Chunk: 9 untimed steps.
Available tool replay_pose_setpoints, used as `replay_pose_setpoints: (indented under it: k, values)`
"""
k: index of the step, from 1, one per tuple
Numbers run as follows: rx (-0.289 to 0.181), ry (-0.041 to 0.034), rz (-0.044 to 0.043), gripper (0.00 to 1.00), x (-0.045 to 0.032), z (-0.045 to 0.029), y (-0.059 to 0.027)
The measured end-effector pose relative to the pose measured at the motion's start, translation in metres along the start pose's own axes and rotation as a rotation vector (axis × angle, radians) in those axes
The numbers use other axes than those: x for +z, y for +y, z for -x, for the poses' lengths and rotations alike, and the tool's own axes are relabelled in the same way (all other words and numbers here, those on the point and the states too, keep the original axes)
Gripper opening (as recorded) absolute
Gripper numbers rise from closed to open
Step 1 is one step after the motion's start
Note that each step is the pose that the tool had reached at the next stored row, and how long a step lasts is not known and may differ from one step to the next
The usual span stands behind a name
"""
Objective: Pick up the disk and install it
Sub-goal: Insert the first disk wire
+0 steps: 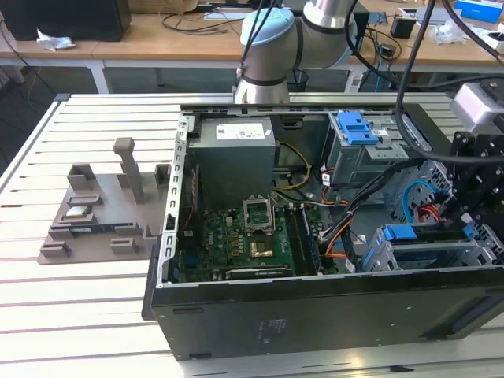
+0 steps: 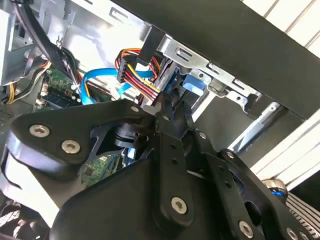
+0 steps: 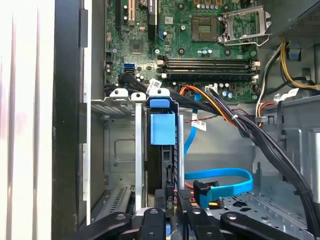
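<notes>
Fixture tray (image 1: 87,224) of grey plastic lies on the slatted bench (image 1: 47,315), just to the exterior view's left of the open computer case (image 1: 315,315). Inside that case, going rightward, come the power supply (image 1: 234,161), the motherboard (image 1: 236,248) with its bare processor socket (image 1: 260,213), then the drive cage (image 1: 429,252) at the case's near corner on the exterior view's right. The disk (image 3: 161,150) stands on edge in a slot of this cage, its blue carrier tab (image 3: 162,127) toward the motherboard, a blue data cable (image 3: 220,182) just beside it. The hand (image 3: 172,217) sits at the disk's outer end, with the rest of the arm above the cage in the exterior view. In the second wrist view its fingers (image 2: 167,125) look drawn close together at the carrier's edge; whether they truly pinch it I cannot tell.

Seating looks nearly done. To do it well, I judge the push should run straight along the slot rails, keeping the cable bundle (image 3: 240,120) clear of the carrier.
</notes>
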<state>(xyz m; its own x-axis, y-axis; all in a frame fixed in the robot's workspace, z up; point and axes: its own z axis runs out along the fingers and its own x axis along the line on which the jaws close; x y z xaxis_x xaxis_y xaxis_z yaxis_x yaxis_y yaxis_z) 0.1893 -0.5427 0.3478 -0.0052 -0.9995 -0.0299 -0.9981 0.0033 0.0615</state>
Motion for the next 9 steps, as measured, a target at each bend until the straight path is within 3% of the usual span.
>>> replay_pose_setpoints:
  k: [4, 6, 8, 9]
  values:
    - [0.000, 0.0000, 0.0000, 0.23, -0.0171, 0.0036, 0.0011]
    - [0.000, 0.0000, 0.0000, 0.11, -0.0237, 0.0044, 0.0015]
    - [0.000, 0.0000, 0.0000, 0.11, -0.0388, 0.0050, 0.0024]
    - [0.000, 0.0000, 0.0001, 0.11, -0.0424, 0.0051, 0.0026]
